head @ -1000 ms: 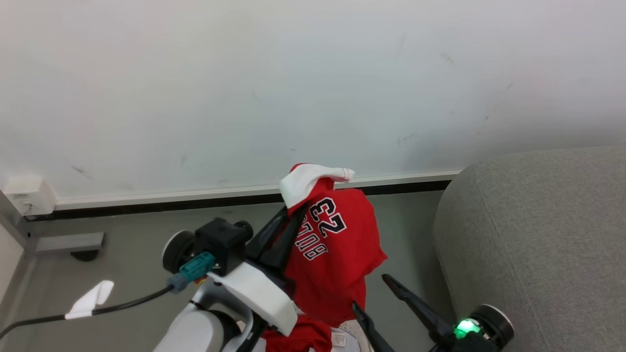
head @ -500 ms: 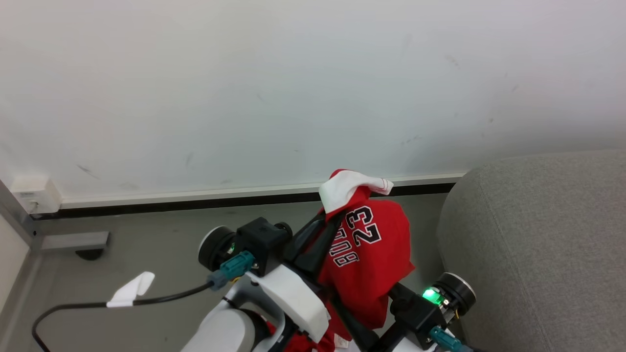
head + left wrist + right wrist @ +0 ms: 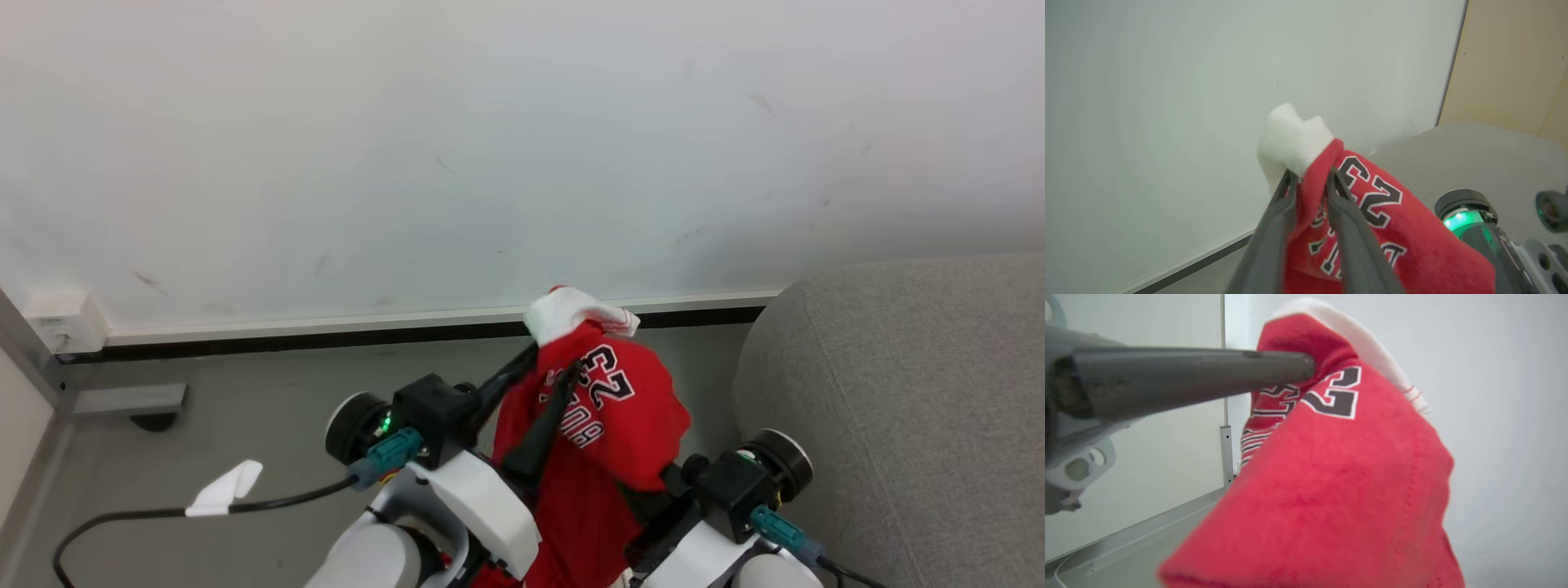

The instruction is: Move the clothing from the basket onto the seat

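red jersey (image 3: 629, 425) with a black-and-white "23" and a white panel is hanging in the air above the grey floor (image 3: 245, 408). it is hanging just beside the rounded end of the grey woven sofa (image 3: 898, 392), apart from it. the left gripper (image 3: 557, 361) is opening around its top fold, fingers parting to let the cloth go. the right gripper (image 3: 653, 500) is pressing together low down, buried in the fabric, probably nipping it.

The jersey (image 3: 608, 408) hangs at the opening left gripper (image 3: 553, 363), over the floor (image 3: 245, 392) and before the wall (image 3: 490, 163) — the seat (image 3: 898, 392) stands just to its right.
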You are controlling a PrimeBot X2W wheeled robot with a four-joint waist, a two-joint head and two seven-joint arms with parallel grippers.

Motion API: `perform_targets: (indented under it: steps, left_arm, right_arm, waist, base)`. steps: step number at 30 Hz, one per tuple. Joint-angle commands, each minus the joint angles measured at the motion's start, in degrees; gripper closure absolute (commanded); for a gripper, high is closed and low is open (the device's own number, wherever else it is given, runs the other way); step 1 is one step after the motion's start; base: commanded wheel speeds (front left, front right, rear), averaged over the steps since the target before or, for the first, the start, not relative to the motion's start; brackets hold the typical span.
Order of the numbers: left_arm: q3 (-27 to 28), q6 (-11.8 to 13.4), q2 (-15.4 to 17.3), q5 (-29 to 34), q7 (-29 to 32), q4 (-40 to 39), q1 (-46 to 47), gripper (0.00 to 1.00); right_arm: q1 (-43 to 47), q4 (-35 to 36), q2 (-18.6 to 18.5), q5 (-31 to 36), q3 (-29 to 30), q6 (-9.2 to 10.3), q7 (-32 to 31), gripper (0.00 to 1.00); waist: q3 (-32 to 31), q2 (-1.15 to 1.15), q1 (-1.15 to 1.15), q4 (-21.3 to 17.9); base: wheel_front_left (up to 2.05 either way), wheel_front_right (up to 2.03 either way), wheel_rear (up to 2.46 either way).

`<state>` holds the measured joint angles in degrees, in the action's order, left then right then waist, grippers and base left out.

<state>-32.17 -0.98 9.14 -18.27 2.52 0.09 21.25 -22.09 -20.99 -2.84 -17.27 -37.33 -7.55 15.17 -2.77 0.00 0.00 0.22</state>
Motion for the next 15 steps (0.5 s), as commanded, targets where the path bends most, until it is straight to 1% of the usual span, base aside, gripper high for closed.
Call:
perform_targets:
  steps: [1, 7, 15]
  left_arm:
    - [0.04, 0.01, 0.52, -0.14, -0.13, 0.45, -0.59, 0.0]
    - [-0.44, -0.33, 1.99, 0.06, -0.36, 1.39, -1.83, 0.0]
    - [-0.82, -0.05, 2.53, -0.36, -0.81, 1.85, -2.96, 0.0]
  right_arm:
    - [0.51, 0.38, -0.1, -0.1, 0.66, 0.12, -0.02, 1.0]
    - [1.29, 2.05, -0.08, 1.01, 4.1, 0.12, -0.01, 1.0]
    - [0.73, 3.84, -0.07, 3.55, 8.93, 0.12, -0.01, 1.0]
  waist:
    - [0.09, 0.0, 0.0, -0.22]
    - [0.23, 0.0, 0.0, -1.06]
    - [0.37, 0.0, 0.0, -2.41]
  base:
    - [0.0, 0.0, 0.0]
    - [0.0, 0.0, 0.0]
    - [0.0, 0.0, 0.0]
